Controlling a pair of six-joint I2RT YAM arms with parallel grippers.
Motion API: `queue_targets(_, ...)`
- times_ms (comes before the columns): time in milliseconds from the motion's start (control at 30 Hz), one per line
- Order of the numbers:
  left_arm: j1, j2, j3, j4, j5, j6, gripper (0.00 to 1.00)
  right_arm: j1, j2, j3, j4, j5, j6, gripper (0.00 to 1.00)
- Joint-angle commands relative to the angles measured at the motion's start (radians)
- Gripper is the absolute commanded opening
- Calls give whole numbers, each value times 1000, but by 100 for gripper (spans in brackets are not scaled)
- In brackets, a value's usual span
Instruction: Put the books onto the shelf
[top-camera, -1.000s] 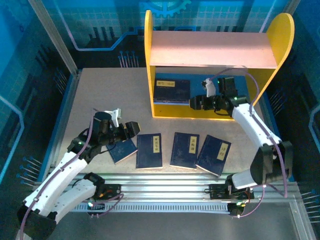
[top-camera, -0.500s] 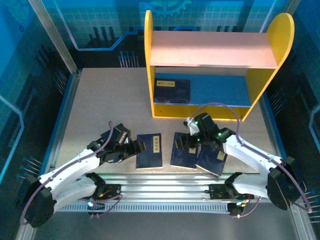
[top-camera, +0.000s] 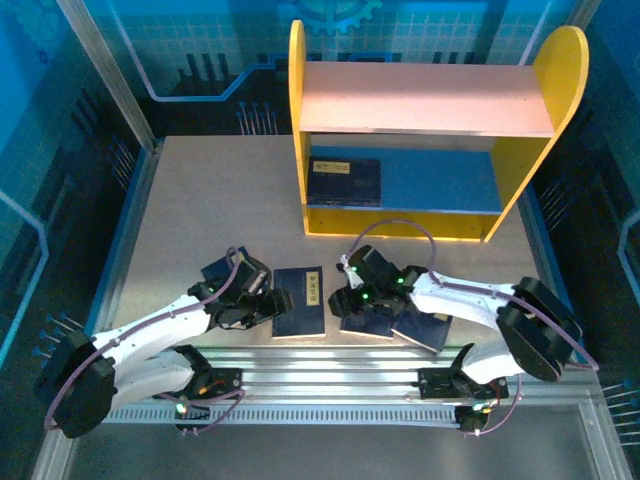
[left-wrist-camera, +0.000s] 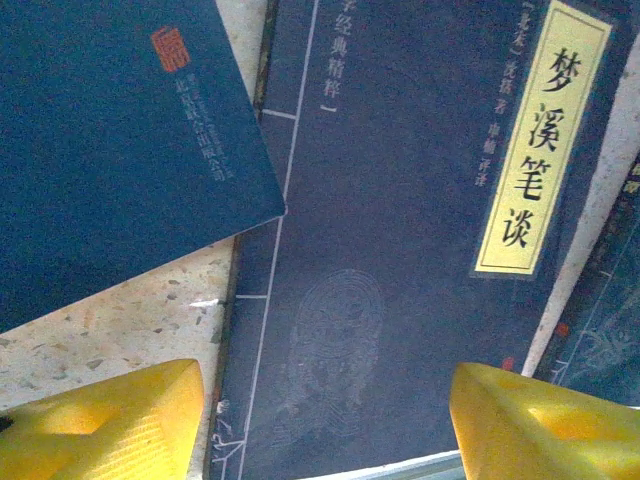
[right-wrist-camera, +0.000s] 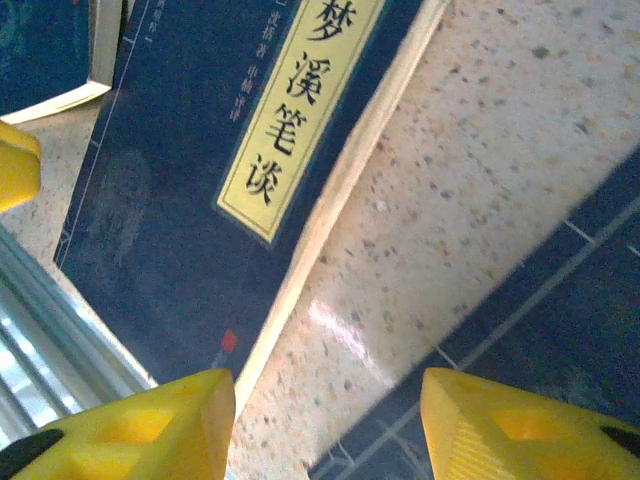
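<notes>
Gaping (empty), left end effector (left-wrist-camera: 323, 425) overhangs one book (left-wrist-camera: 400, 250).

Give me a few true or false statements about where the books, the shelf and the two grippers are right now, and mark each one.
1. On the shelf, one book lies on the blue lower board. True.
2. Two books sit on the top board. False: no book lies on it.
3. The right gripper is clamped on a book. False: its fingers stand apart above the tabletop, gripping nothing.
4. The left gripper is open above a flat book. True.
</notes>
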Motion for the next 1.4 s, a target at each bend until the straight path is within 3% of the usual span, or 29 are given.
queue_targets(0, -7, 13, -18, 5, -19, -5, 67, 28, 62, 59, 55, 45, 17, 51)
queue_targets(567, -5, 58, -46, 62, 0, 10, 68, 72, 256, 149, 75, 81, 7, 41)
queue_targets(1000, -6, 96, -16, 165, 64, 43, 68, 87, 310, 130, 33, 204, -23, 33)
queue_targets(1367, -12, 184, 40, 451, 232, 81, 64, 87, 289, 55, 89, 185, -5, 28)
